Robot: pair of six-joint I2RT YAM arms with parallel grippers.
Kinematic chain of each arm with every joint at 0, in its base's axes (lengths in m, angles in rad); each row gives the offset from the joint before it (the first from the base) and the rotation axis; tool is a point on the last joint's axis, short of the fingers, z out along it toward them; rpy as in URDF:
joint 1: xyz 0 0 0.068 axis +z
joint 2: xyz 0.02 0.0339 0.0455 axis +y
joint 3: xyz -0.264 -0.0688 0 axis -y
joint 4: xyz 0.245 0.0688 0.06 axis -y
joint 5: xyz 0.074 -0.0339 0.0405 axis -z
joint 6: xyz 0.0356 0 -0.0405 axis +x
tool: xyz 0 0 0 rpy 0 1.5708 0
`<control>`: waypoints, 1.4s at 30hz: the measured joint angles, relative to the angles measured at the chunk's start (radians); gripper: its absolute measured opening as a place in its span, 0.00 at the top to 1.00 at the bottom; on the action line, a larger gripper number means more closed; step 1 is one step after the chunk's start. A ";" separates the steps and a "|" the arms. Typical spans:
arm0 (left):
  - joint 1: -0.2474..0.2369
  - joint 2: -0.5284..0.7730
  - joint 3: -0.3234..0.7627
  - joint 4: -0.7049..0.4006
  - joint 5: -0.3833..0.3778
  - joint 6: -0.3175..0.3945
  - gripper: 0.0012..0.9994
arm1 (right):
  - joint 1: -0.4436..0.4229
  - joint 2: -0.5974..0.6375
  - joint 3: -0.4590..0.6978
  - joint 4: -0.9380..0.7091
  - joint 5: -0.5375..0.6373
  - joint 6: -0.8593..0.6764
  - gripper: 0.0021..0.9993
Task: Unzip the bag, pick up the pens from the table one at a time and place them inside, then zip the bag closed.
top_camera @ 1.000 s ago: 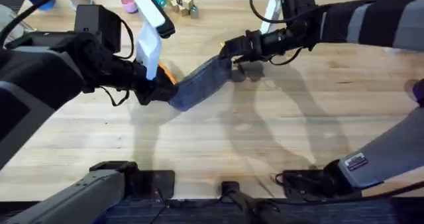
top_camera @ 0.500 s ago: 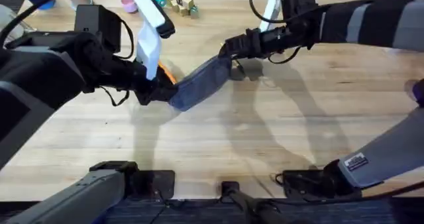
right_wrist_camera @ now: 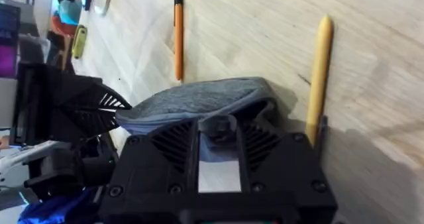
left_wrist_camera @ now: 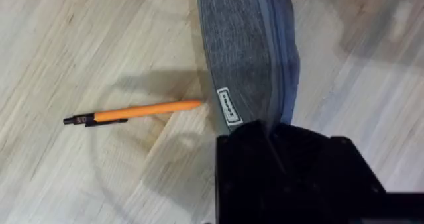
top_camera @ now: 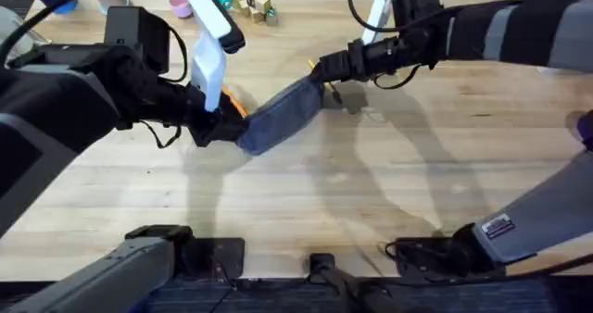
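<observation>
The blue-grey bag [top_camera: 283,114] is held slanted above the table [top_camera: 306,193], stretched between both arms. My left gripper [top_camera: 215,125] is shut on its near-left end, and in the left wrist view the black fingers [left_wrist_camera: 271,144] clamp the bag [left_wrist_camera: 248,52] just past its label. My right gripper [top_camera: 321,72] is closing on the far-right end, where the bag [right_wrist_camera: 199,98] bunches up against the fingers. One orange pen [left_wrist_camera: 132,111] lies beside the bag's left end [top_camera: 235,102]. The right wrist view shows that pen [right_wrist_camera: 178,32] and a yellower pen [right_wrist_camera: 320,71] lying next to my gripper.
A white mount sits on my left arm, and a second one [top_camera: 215,18] on my right arm. Small blocks [top_camera: 255,3] and a pink item [top_camera: 181,5] sit at the far edge. Bare wood stretches across the front and right.
My right gripper has begun closing on the bag's far end. The left gripper and the pens have stayed put.
</observation>
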 joint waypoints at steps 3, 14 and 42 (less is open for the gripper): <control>0.000 0.000 0.000 0.000 0.000 0.000 0.96 | 0.000 0.000 0.000 0.000 -0.004 0.000 0.70; 0.000 0.000 0.000 0.001 0.000 0.000 0.96 | 0.001 0.000 0.000 0.002 -0.015 0.001 0.96; 0.000 0.000 0.000 0.004 0.000 0.000 0.96 | 0.064 -0.149 -0.006 -0.009 0.137 -0.074 0.97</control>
